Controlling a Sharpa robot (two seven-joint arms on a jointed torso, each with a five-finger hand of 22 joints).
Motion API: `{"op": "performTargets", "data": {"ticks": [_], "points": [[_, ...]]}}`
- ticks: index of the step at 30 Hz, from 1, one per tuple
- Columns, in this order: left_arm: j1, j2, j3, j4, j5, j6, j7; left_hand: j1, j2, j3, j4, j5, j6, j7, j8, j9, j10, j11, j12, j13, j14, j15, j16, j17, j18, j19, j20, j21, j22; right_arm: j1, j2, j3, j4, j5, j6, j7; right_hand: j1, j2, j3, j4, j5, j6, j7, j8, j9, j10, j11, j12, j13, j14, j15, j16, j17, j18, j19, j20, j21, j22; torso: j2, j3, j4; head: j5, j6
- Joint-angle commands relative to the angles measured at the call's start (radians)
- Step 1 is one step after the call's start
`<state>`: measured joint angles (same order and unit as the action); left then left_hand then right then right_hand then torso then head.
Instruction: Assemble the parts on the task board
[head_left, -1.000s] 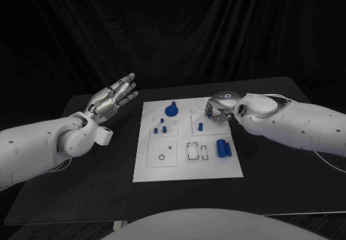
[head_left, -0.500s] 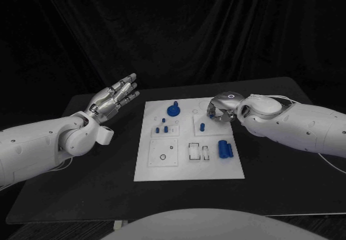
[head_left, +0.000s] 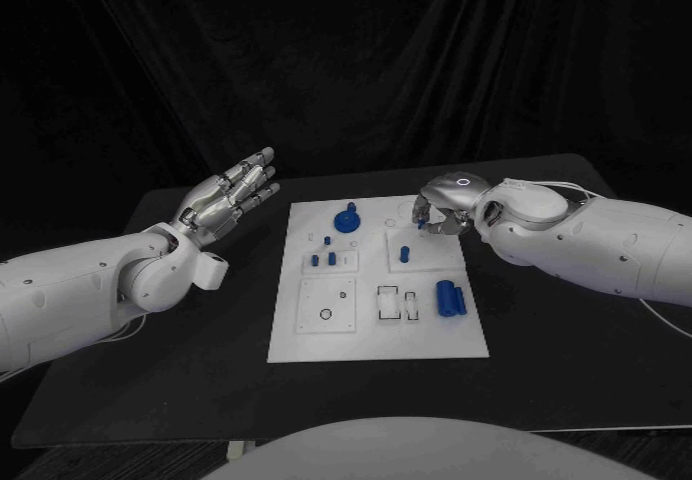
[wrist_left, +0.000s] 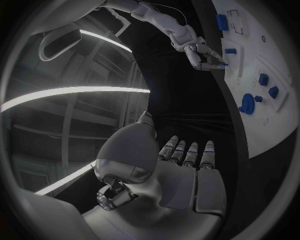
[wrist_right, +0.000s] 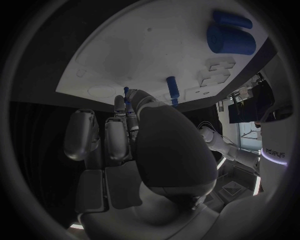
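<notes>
Now lifted off the task board (head_left: 378, 345) with a small blue part (head_left: 421, 226) pinched: right hand (head_left: 440, 208); left hand (head_left: 228, 200), empty and splayed, unmoved beside it.

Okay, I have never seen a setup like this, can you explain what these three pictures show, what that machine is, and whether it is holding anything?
This is a robot with two white arms, each ending in a silver many-fingered hand, working at a black table. One picture looks down from a camera on its head; the two round ones come from fisheye cameras at each wrist, behind that hand.

On the table lies a white rectangular task board carrying small blue plastic parts, such as a pair of blue cylinders and a blue round knob.

The left hand is raised beside the board, fingers apart, holding nothing. The right hand hovers over the board's far corner, its fingers pinching a small blue peg.
</notes>
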<state>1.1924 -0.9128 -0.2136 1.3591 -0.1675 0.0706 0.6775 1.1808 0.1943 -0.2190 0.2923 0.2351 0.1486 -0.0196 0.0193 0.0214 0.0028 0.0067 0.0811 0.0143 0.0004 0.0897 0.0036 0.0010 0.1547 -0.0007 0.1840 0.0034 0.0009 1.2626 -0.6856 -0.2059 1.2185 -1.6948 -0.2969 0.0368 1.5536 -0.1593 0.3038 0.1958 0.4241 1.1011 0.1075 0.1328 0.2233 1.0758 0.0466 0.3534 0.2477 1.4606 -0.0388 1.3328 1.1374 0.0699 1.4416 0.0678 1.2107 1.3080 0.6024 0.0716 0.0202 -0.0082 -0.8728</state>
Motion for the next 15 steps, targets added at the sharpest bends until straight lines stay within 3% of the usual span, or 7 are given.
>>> {"op": "performTargets", "data": {"ticks": [1,8,15], "points": [[-0.002,0.002,0.001,0.0,0.01,0.018,0.084,0.015,0.002,-0.009,-0.001,0.006,0.002,-0.002,0.003,0.001,0.0,0.009,0.008,0.001,0.0,0.009,-0.004,-0.001,0.01,0.001,0.008,-0.003,-0.001,0.016,-0.001,0.001,0.008,0.0,-0.031,-0.007,-0.011,0.003,0.006,0.002,-0.007,0.007,-0.001,0.006,0.002,0.008,-0.001,0.006,-0.002,0.007,0.002,0.003,0.001,0.003,0.002,0.0,0.003,0.166,0.0,-0.0002,0.0004,0.0,0.0],[-0.002,0.004,0.001,-0.003,0.01,0.024,0.08,0.017,0.004,-0.011,0.0,0.006,0.002,-0.004,0.003,0.001,0.0,0.014,0.009,0.002,0.0,0.011,-0.004,-0.001,0.01,0.001,0.011,-0.003,-0.001,0.044,-0.024,0.001,0.065,0.004,-0.034,-0.015,-0.017,0.0,0.008,0.001,-0.013,0.007,0.001,0.006,0.004,0.011,0.0,0.004,-0.004,0.008,0.006,0.003,0.0,0.003,0.002,0.002,0.003,0.166,-0.001,-0.0009,-0.0002,0.009,0.0],[-0.003,0.008,0.001,-0.008,0.01,0.028,0.078,0.02,0.006,-0.013,-0.001,0.007,0.0,-0.006,0.003,0.001,0.0,0.018,0.009,0.002,0.0,0.013,-0.004,-0.001,0.011,0.001,0.015,-0.003,-0.001,0.063,-0.048,0.001,0.185,0.019,-0.016,-0.027,-0.022,-0.004,0.011,-0.002,-0.02,0.004,0.007,0.004,0.006,0.014,0.004,0.001,-0.007,0.009,0.012,0.004,-0.001,0.003,0.002,0.006,0.002,0.165,-0.002,-0.0007,-0.0007,0.026,0.0]]}}
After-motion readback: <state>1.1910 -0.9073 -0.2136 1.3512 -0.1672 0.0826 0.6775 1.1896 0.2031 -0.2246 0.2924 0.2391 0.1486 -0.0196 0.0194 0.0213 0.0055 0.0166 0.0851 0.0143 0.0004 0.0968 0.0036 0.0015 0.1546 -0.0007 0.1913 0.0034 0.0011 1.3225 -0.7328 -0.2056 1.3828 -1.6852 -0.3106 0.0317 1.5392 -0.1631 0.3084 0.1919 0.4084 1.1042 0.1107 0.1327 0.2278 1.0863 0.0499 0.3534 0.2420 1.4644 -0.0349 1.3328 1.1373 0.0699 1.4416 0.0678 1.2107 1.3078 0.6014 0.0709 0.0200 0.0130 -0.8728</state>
